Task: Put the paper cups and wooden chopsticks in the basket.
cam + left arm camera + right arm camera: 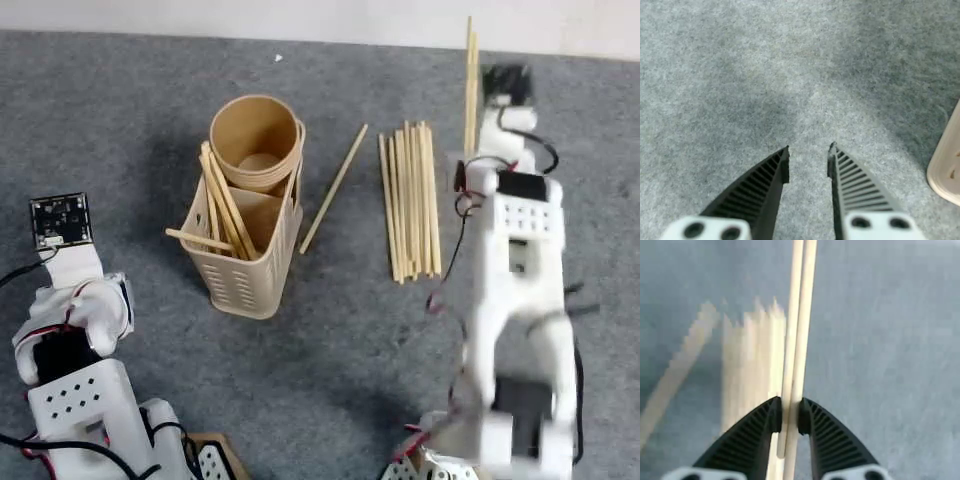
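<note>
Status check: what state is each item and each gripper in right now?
basket: upright on the table, partly filled
paper cups: nested, standing in the basket
chopsticks in basket: leaning, ends sticking out
single chopstick: lying loose beside the basket
chopstick pile: flat on the table, side by side
held chopsticks: two, clamped
left gripper: open, empty
right gripper: fingers shut on held chopsticks

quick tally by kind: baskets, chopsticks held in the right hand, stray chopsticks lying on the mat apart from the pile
baskets: 1
chopsticks in the right hand: 2
stray chopsticks apart from the pile: 1
total: 4
</note>
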`<state>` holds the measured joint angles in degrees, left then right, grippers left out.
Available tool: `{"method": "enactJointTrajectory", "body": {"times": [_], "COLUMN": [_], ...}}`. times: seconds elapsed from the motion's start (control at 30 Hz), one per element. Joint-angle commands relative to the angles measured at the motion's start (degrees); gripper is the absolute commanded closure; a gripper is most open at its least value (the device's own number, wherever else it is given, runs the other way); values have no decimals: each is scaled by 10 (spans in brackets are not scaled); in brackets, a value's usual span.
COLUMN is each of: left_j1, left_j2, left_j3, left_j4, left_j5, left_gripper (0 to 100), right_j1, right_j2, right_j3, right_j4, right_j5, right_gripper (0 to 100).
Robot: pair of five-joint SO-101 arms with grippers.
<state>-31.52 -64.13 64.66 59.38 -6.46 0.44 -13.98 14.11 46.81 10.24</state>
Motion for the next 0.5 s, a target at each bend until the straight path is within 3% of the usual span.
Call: {"method": "enactJointTrajectory", "body": {"times": [0.0,0.1,0.23,0.47], "left_j1": [0,0,0,0], "left_j2": [-7,-7,-7,-7], "left_j3": [-4,-4,-4,-2], "left_j4": [-10,-10,-10,-10], "left_j5": [-4,-4,-4,-4], "left_gripper": [853,853,853,853], "right_j1": [-67,-157,-280,-425], "right_j2": [-212,-325,-421,-440], "right_j3": [14,46,127,272], "right_j4": [10,-6,-114,-295], "right_j5": [-46,-78,-94,-123], "right_gripper": [993,993,993,993]}}
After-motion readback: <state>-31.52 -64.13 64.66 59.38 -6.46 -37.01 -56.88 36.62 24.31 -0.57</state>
